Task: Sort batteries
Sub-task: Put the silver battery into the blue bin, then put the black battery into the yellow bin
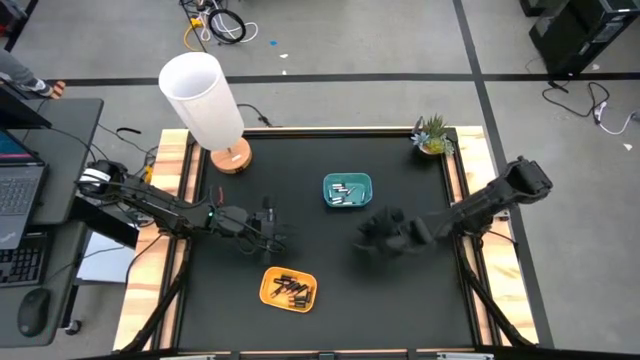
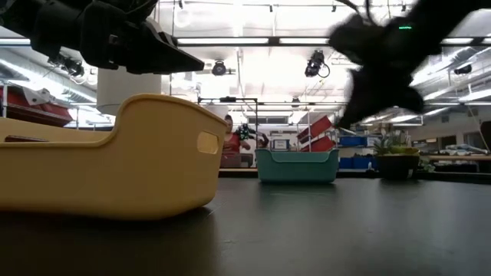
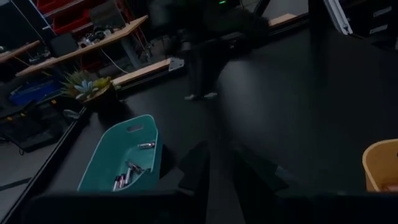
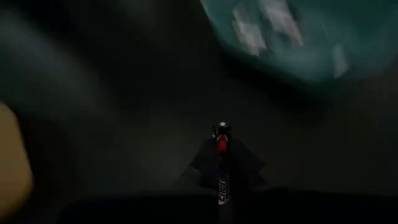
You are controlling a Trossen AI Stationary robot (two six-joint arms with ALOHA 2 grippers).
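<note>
The teal tray (image 1: 347,190) holds several silvery-white batteries (image 3: 127,176). The yellow tray (image 1: 288,288) near the table's front edge holds several dark batteries (image 1: 290,290). My right gripper (image 1: 372,238) hovers over the table just near-right of the teal tray and is shut on one dark battery with a red band (image 4: 221,148). My left gripper (image 1: 266,228) hangs open above the table, between the lamp and the yellow tray, touching nothing. In the low view the left arm (image 2: 115,34) is above the yellow tray (image 2: 107,157), and the right arm (image 2: 383,61) is blurred. My right gripper pinches the dark battery between its two fingertips (image 4: 239,165). The battery lies along the fingers, and its free end (image 4: 222,130) sticks out past them. It is lifted clear of the table.
A white lamp on a wooden base (image 1: 215,110) stands at the far left of the table, and a small potted plant (image 1: 432,135) in the far right corner. The black mat (image 1: 330,320) lies bare between the trays. A desk with a laptop (image 1: 20,200) stands left of the table.
</note>
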